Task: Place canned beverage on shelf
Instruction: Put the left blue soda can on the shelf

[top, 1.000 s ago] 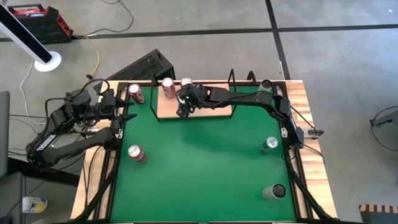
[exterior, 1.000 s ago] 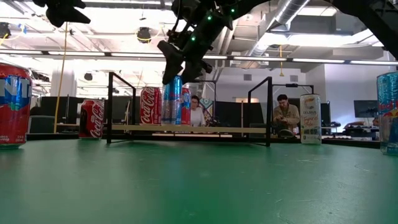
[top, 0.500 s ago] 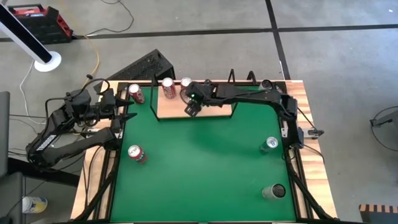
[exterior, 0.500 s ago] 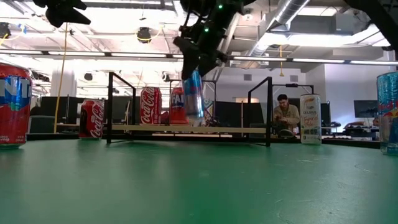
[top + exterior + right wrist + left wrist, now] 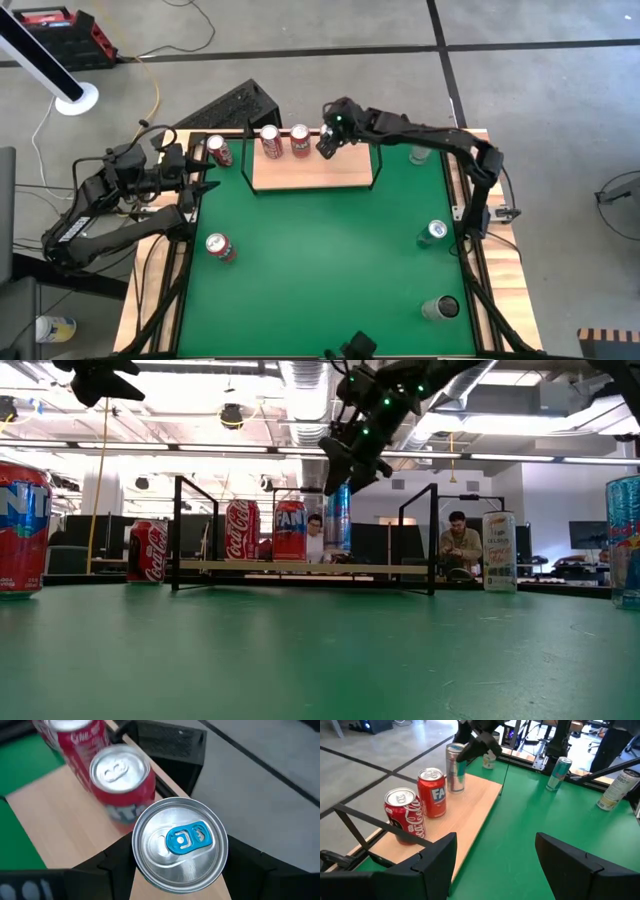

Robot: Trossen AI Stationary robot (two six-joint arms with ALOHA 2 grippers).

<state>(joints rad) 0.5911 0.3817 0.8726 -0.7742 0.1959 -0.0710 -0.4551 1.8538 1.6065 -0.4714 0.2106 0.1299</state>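
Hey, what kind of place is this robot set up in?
Probably a robotics lab or open workshop-office: exposed ducts and pipes on the ceiling, a person seated at a desk behind the table, and a bare concrete floor with taped lines.

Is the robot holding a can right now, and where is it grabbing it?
Yes. The right gripper holds a slim blue can by its sides near the top, over the shelf. The left gripper holds nothing.
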